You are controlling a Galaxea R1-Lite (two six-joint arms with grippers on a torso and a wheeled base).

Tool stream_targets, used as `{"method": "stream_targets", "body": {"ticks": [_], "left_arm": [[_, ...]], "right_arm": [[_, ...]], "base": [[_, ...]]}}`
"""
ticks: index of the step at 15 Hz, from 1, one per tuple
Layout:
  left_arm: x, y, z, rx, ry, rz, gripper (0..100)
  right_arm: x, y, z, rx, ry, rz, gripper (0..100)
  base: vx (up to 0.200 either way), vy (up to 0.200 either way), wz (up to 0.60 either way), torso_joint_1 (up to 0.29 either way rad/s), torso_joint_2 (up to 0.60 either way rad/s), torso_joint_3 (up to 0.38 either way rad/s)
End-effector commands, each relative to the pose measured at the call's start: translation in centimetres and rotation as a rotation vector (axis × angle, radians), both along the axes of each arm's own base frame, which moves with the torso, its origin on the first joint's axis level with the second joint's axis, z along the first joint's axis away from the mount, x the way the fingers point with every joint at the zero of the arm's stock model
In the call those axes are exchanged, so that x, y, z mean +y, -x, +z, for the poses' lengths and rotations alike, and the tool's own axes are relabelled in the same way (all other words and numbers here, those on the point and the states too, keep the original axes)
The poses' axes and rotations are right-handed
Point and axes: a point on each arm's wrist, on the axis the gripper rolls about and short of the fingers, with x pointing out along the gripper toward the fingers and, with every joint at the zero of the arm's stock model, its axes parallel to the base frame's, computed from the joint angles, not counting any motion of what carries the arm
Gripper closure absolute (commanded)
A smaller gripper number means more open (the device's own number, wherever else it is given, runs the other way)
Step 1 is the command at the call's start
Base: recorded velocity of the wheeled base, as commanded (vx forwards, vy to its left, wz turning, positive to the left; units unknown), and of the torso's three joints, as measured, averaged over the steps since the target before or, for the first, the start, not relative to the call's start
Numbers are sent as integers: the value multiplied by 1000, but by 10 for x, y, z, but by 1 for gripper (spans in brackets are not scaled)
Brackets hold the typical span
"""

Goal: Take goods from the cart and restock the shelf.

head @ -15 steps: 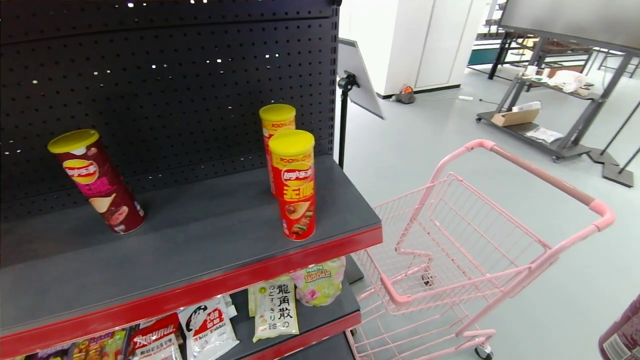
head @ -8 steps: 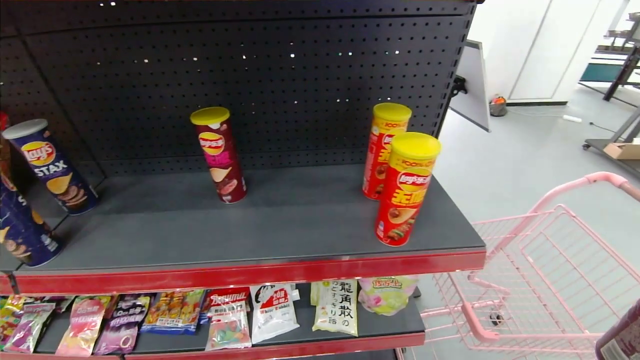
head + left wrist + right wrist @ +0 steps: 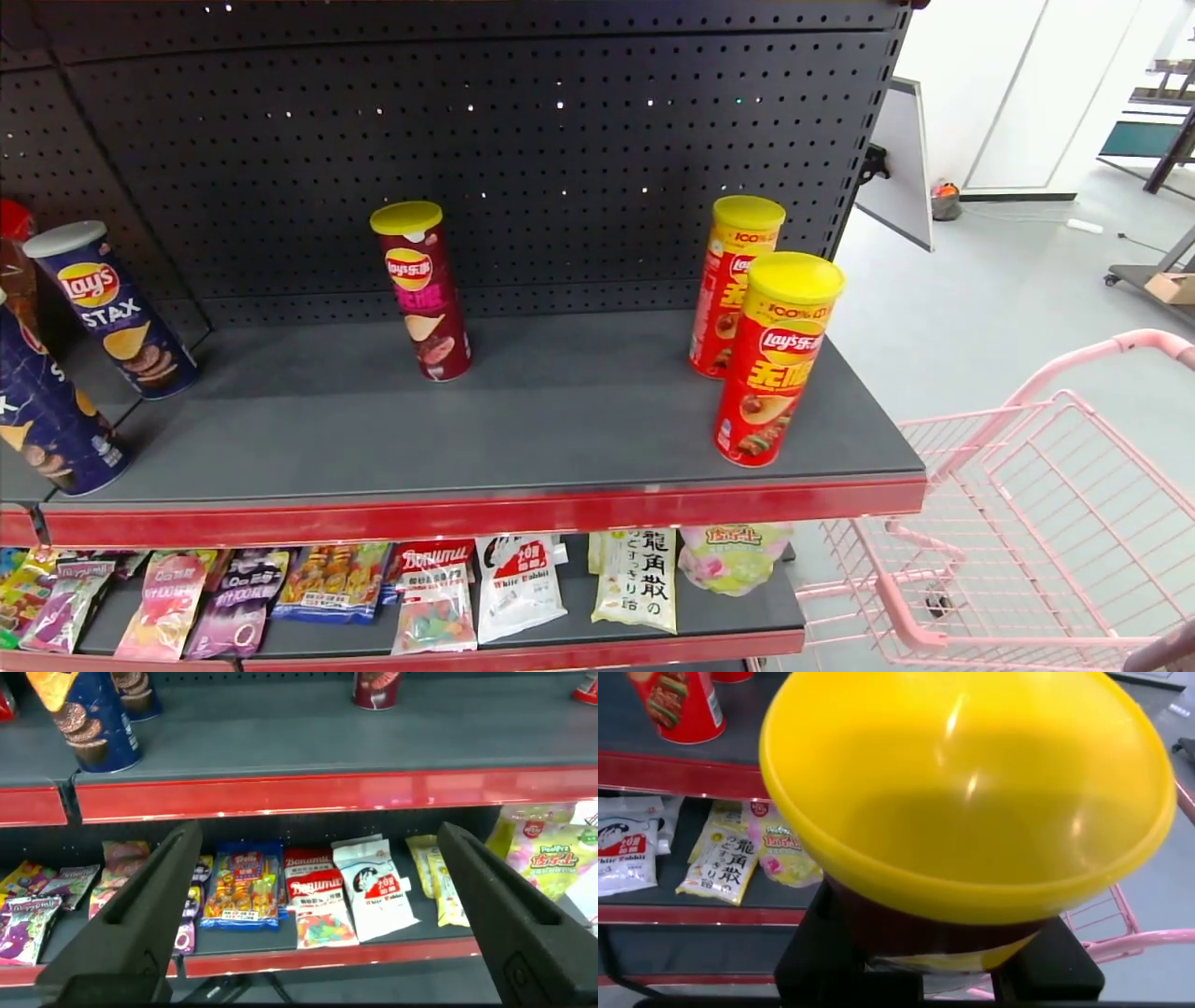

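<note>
Shelf board looks matt; chip can has glossy plastic lid.

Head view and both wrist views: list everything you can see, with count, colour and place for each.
red chip cans: two, red with yellow lids, upright at the right end of the upper shelf
maroon chip can: one, maroon with yellow lid, upright mid-shelf near the back
blue chip cans: two, dark blue, left end of the upper shelf
snack bags: many, mixed colours, lying on the lower shelf
cart: one, pink wire, on the floor right of the shelf
held can: one, yellow lid, dark red body
left gripper: jaws open, facing the lower shelf
right gripper: jaws shut on the held can
</note>
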Motion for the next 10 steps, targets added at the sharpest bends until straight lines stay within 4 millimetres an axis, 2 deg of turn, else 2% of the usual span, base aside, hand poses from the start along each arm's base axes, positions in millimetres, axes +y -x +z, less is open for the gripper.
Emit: {"method": "stream_targets", "body": {"ticks": [1, 10], "left_arm": [[0, 0, 0, 2, -1, 0, 0], [0, 0, 0, 2, -1, -2, 0]], "right_arm": [[-1, 8, -7, -34, -2, 0, 100], [-1, 8, -14, -19, -1, 0, 100]], "base": [[0, 200, 0, -2, 2, 7], [0, 200, 0, 2, 2, 3]]}}
